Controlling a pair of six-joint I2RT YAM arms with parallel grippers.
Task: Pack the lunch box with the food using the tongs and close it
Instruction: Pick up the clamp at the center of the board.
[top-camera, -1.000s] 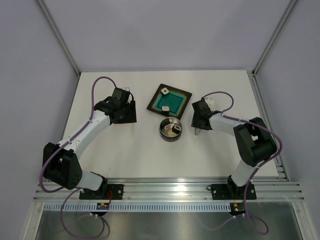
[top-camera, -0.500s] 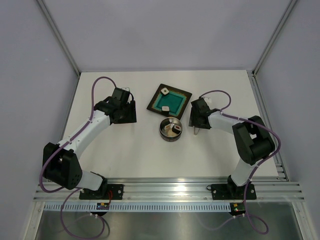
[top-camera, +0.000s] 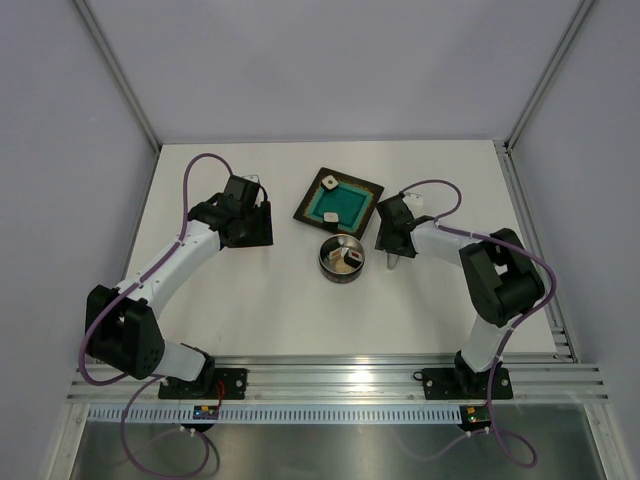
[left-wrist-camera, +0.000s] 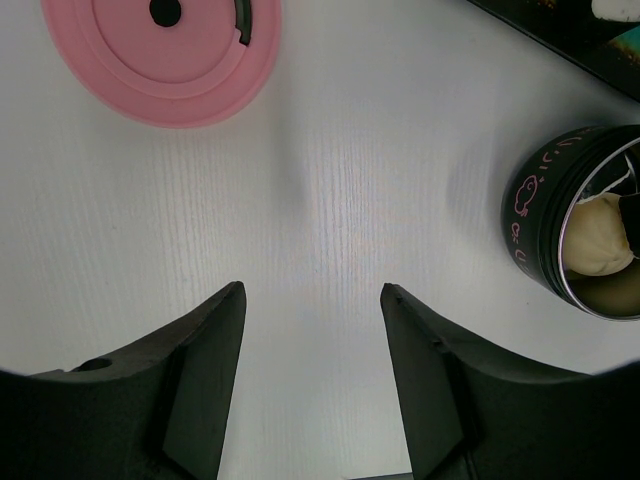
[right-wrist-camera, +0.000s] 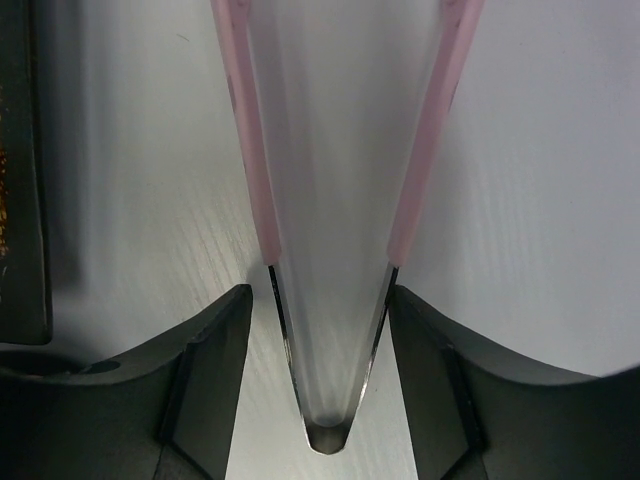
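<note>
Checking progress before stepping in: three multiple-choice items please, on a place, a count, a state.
1. The round shiny steel lunch box is: A) closed; B) open, holding food; C) open, empty.
2. Food pieces on the square dark tray with teal centre: A) none; B) two; C) three.
3. The round pink lid lies: A) on the lunch box; B) on the tray; C) on the white table.
Answers: B, pieces show inside; B, two white cubes sit there; C, bare table surrounds it.
</note>
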